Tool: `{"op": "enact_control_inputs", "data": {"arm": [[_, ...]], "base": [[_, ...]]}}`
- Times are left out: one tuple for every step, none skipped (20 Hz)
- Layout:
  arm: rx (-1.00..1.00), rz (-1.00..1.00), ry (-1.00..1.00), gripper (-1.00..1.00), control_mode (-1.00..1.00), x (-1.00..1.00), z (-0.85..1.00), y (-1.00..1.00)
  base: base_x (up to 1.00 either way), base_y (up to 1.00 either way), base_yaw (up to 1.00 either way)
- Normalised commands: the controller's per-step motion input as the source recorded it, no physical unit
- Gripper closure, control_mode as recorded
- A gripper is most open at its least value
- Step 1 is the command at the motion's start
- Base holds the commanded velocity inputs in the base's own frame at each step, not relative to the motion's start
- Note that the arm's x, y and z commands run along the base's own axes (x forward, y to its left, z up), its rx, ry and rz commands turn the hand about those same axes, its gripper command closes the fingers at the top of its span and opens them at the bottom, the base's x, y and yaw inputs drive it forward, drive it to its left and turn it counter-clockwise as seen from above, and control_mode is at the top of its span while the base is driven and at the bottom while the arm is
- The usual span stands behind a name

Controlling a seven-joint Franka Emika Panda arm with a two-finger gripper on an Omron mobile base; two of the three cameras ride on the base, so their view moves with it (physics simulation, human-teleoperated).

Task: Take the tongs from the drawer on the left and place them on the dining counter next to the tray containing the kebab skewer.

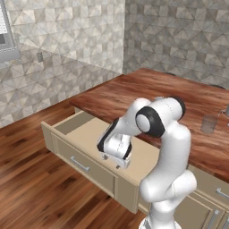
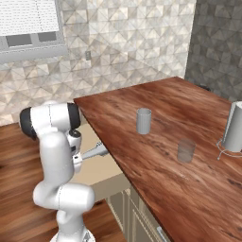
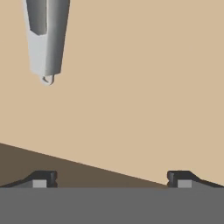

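The drawer (image 1: 80, 164) stands pulled out from under the dining counter (image 1: 152, 96), its beige floor (image 3: 144, 87) bare below my hand. The grey-silver tongs (image 3: 46, 37) lie on that floor at the upper left of the hand view, joined end with a small ring pointing toward me. They also poke out beside my arm as the tongs (image 2: 96, 151). My gripper (image 3: 111, 178) hangs open above the drawer floor, fingers (image 3: 43, 177) wide apart and holding nothing, to the right of and short of the tongs. The tray and the kebab skewer are out of view.
On the dining counter (image 2: 165, 118) stand a grey cup (image 2: 143, 121), a clear glass (image 2: 186, 150) and a tall white cylinder (image 2: 235, 126). Beige cabinet doors (image 1: 210, 210) sit under the counter to the right of the drawer. Wood floor (image 1: 31, 179) lies in front.
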Motion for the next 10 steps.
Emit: {"op": "enact_control_inputs", "data": {"arm": [[0.0,0.0,0.0,-1.0,-1.0,0.16,-0.41,0.17],[0.0,0.0,0.0,-1.0,-1.0,0.16,-0.4,0.16],[0.0,0.0,0.0,-1.0,-1.0,0.15,-0.4,0.16],[0.0,0.0,0.0,-1.0,-1.0,0.11,-0.36,0.16],[0.0,0.0,0.0,-1.0,-1.0,0.09,-0.31,0.16],[0.0,0.0,0.0,-1.0,-1.0,0.09,-0.32,0.19],[0.0,0.0,0.0,-1.0,-1.0,0.07,-0.33,0.24],[0.0,0.0,0.0,-1.0,-1.0,0.01,-0.35,0.24],[0.0,0.0,0.0,-1.0,-1.0,0.0,-0.35,0.28],[0.0,0.0,0.0,-1.0,-1.0,0.0,-0.33,0.31]], "base": [[0.0,0.0,0.0],[0.0,0.0,0.0],[0.0,0.0,0.0],[0.0,0.0,0.0],[0.0,0.0,0.0],[0.0,0.0,0.0],[0.0,0.0,0.0],[0.0,0.0,0.0],[0.0,0.0,0.0],[0.0,0.0,0.0]]}}
